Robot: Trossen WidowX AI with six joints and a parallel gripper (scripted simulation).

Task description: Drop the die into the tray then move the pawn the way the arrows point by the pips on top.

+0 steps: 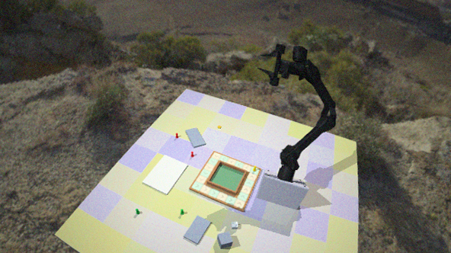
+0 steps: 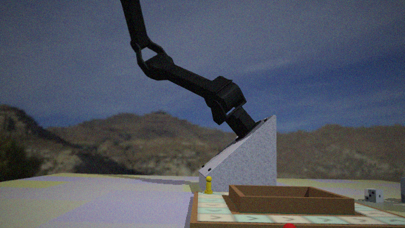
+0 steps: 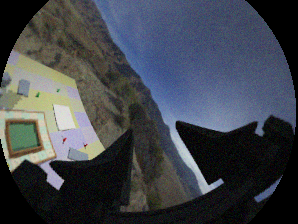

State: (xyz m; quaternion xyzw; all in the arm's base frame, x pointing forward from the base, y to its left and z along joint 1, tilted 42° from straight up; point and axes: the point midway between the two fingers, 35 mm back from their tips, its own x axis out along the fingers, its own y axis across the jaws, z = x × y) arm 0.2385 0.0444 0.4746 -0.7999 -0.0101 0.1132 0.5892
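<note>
The white die (image 1: 234,225) (image 2: 373,196) lies on the table beside the board, near a grey cube; the pips on its top are too small to read. The board (image 1: 197,186) (image 2: 215,218) (image 3: 47,145) has arrowed squares around the raised brown dice tray (image 1: 223,190) (image 2: 294,206) (image 3: 39,134), whose green floor is bare. The yellow pawn (image 1: 254,169) (image 2: 208,186) stands upright on a corner square of the board, nearest the arm's base. My gripper (image 1: 260,62) (image 3: 154,128) is open and empty, high above the table, far from die and pawn. It is outside the exterior view.
The grey wedge base (image 1: 281,191) (image 2: 250,164) stands beside the board. The grey cube (image 1: 224,240) and a grey slab (image 1: 197,230) lie near the die. Another grey slab (image 1: 195,137), a white slab (image 1: 165,174), red pawns (image 1: 192,154) and green pawns (image 1: 182,211) are beyond the board.
</note>
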